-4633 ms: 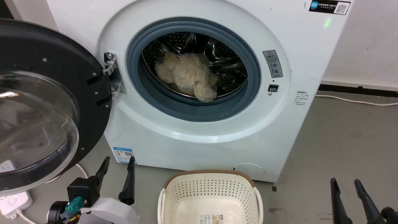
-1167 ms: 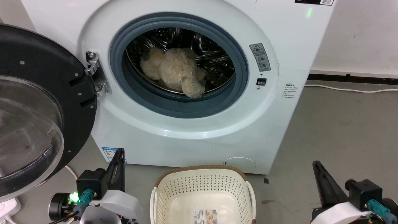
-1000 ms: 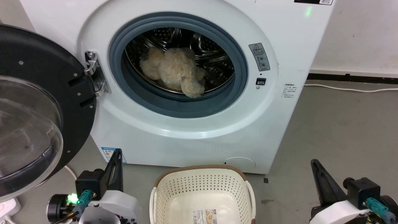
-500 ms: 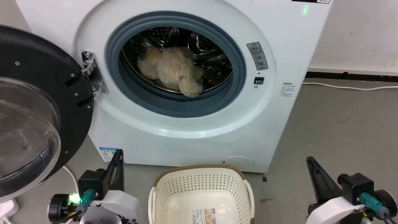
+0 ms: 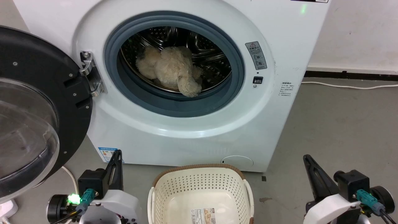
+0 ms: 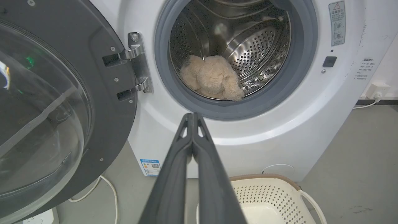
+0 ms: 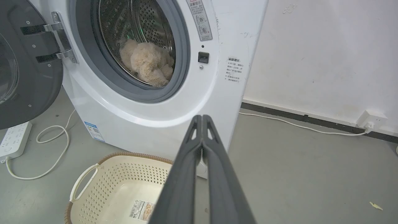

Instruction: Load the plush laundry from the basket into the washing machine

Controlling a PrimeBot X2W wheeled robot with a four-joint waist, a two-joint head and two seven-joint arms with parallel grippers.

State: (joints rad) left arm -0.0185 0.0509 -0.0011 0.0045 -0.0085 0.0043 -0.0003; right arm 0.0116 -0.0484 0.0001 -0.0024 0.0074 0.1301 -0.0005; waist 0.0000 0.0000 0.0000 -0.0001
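The washing machine (image 5: 192, 137) was cut off at the top of the head view. Its open door (image 5: 40, 71), swung out to the left, was cropped by that view's left edge, and nothing could be made out behind the glass for reflections. The steel drum (image 5: 214, 62) was partly hidden behind the grey seal (image 5: 183, 107). The basket (image 5: 199, 167) was set on the floor just in front of the machine, its near end cut off by the bottom edge. Inside it the bare bottom was seen, with a label (image 5: 202, 215) stuck on. The plush toy (image 5: 169, 70) was lodged low at the front of the drum, with one limb hung toward the seal. Its face could not be made out. The left gripper (image 6: 192, 115) was held low to the left of the basket and the right gripper (image 7: 202, 117) low to the right, both apart from it. On each, the two fingers were pressed together to the tips, with nothing caught between them. A power strip (image 7: 14, 140), cropped at the edge of the right wrist view, was seen on the floor below the door
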